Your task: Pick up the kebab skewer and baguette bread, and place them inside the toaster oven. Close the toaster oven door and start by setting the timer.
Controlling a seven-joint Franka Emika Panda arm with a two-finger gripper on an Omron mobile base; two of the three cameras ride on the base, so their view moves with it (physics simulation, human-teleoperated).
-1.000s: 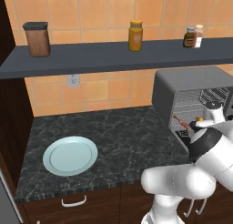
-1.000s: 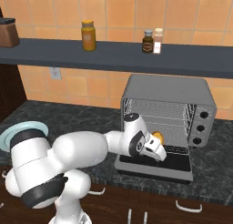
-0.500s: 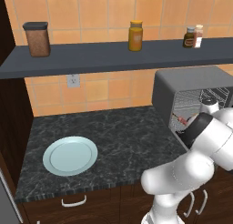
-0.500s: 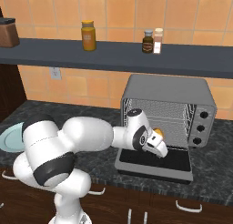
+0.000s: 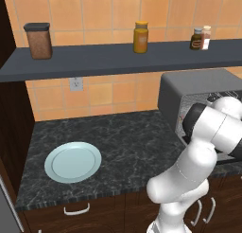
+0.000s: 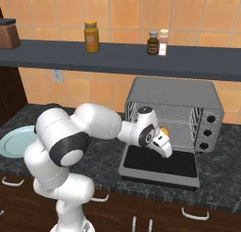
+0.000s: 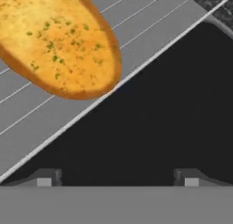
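The baguette bread (image 7: 59, 41) lies on a wire rack of the toaster oven (image 6: 174, 94), a golden loaf (image 6: 164, 131) just inside the opening. My gripper (image 7: 117, 180) is open, its fingertips wide apart, nothing between them. It hangs (image 6: 164, 148) just in front of and below the loaf, over the toaster oven door (image 6: 160, 162), which lies folded down flat with its dark glass up. The grey toaster oven (image 5: 198, 85) stands at the right of the counter, partly behind my arm. The kebab skewer is hidden.
A pale blue plate (image 5: 73, 161) sits bare on the dark counter at the left (image 6: 14, 141). A shelf (image 5: 118, 59) above carries jars and bottles. Three knobs (image 6: 206, 132) are on the oven's right panel.
The baguette went deeper into the oven with the rack. The gripper has opened and moved forward a little; my arm's elbow swung right.
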